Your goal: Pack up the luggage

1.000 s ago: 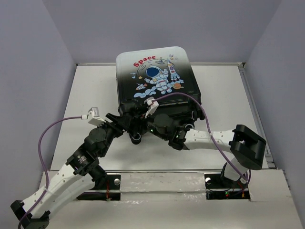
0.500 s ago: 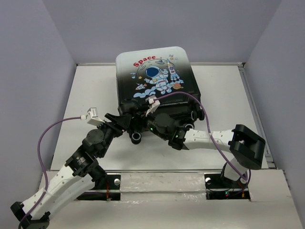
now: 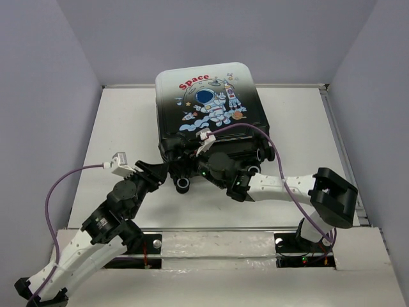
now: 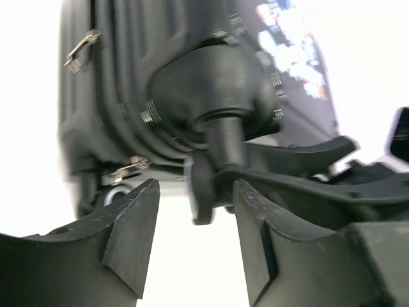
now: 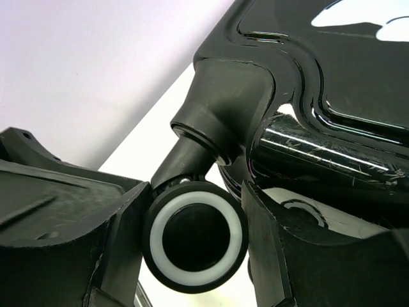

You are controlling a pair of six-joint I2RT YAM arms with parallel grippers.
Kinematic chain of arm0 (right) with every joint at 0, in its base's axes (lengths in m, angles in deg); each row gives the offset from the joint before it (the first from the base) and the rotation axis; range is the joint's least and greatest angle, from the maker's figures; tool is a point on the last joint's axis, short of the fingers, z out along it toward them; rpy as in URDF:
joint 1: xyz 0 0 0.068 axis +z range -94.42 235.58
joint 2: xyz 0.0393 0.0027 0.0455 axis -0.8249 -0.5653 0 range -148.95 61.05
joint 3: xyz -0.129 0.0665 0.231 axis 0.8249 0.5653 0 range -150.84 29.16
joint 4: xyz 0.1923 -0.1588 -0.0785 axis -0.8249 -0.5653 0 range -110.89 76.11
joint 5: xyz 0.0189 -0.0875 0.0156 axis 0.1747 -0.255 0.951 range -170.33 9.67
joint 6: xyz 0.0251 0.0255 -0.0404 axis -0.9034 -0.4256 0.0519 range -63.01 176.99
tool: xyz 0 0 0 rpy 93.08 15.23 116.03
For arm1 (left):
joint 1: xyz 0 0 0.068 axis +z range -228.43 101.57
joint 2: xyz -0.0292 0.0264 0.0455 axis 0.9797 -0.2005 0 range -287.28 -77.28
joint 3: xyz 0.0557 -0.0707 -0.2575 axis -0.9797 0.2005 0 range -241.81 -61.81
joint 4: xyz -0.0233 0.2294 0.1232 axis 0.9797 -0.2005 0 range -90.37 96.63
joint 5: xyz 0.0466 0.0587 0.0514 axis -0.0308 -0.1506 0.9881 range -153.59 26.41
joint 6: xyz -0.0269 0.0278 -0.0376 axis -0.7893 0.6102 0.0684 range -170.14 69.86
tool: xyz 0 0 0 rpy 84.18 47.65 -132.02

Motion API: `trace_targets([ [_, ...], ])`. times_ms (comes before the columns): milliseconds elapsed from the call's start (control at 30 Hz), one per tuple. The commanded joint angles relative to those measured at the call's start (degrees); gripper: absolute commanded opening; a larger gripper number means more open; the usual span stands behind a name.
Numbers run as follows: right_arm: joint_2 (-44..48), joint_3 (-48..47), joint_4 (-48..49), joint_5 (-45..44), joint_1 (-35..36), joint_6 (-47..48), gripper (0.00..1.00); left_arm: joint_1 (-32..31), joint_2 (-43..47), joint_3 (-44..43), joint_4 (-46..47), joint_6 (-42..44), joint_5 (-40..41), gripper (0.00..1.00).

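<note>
While the closed luggage (image 3: 211,102) lies shell-up toward 12 o'clock on the table (image 3: 124,121), we see that the left gripper (image 4: 195,188) has drawn back toward 7 o'clock, fingers spread and empty. The right gripper (image 5: 195,211) stays clamped on a wheel (image 5: 195,238) at the case's 6 o'clock edge, so we judge packing nearly finished.

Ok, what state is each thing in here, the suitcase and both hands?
Black-to-white hard-shell suitcase with astronaut print: shut, lying flat, print up.
Left hand: open, holding nothing.
Right hand: shut on the suitcase's black wheel with white ring.
</note>
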Motion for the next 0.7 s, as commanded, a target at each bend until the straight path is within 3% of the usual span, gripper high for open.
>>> trace_targets([
  [0,5.01,-0.92,5.97,-4.59,-0.35,1.75,0.07,-0.36,1.21,2.67,-3.99,-1.21,3.33,0.58],
  [267,8.00,-0.83,0.09,-5.91,-0.35,4.39,0.07,-0.36,-0.28,7.60,-2.77,-3.41,2.19,0.49],
  [467,9.32,-2.76,-4.66,-5.12,-0.35,6.32,0.07,-0.36,-7.11,14.71,6.63,-2.71,-2.03,0.44],
  [667,9.15,-3.03,-5.11,-3.54,-0.35,6.50,0.07,-0.53,-12.66,15.60,19.11,1.94,-3.96,0.51],
])
